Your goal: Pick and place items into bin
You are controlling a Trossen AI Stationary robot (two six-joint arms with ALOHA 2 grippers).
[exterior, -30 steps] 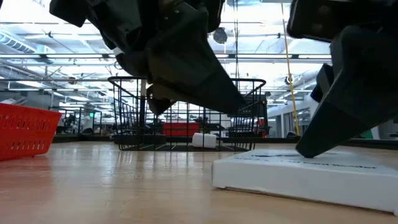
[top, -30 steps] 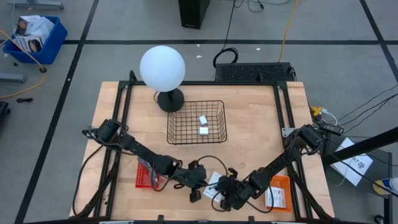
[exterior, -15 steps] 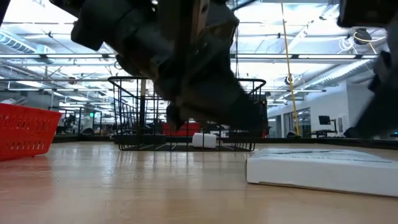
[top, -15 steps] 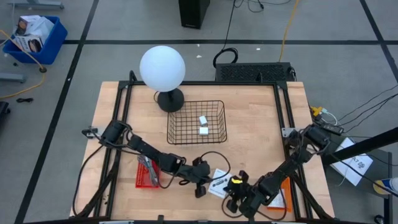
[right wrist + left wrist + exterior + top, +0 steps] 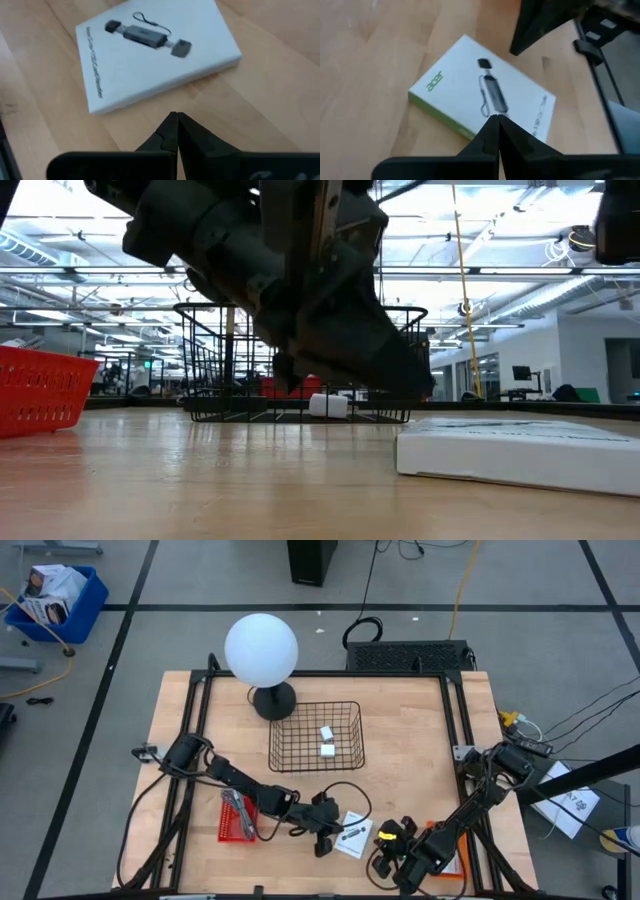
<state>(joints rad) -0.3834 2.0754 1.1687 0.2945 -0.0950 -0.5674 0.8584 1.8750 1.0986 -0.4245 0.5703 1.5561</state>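
A flat white printed packet [image 5: 353,833] lies on the wood near the table's front edge. It also shows in the left wrist view [image 5: 485,95] and the right wrist view [image 5: 155,55]. My left gripper [image 5: 335,830] is shut, its tips [image 5: 497,117] over the packet's left edge; whether they touch it I cannot tell. My right gripper [image 5: 378,843] is shut and stands just off the packet's near right side [image 5: 176,116], clear of it. The black wire bin [image 5: 275,735] stands mid-table with two small white blocks [image 5: 327,732] [image 5: 327,750] on its floor.
A white globe lamp [image 5: 261,650] stands behind the bin's far left corner. A red tray [image 5: 226,825] with a grey metal tool [image 5: 240,810] lies under my left arm. An orange tray [image 5: 455,845] lies under my right arm. Bare wood lies between packet and bin.
My right gripper has come off the packet's top and drawn back toward the table's near right, rolling its wrist. The packet has slid a little toward the right edge and now lies still. My left gripper has moved right and slightly down, to the packet's left edge.
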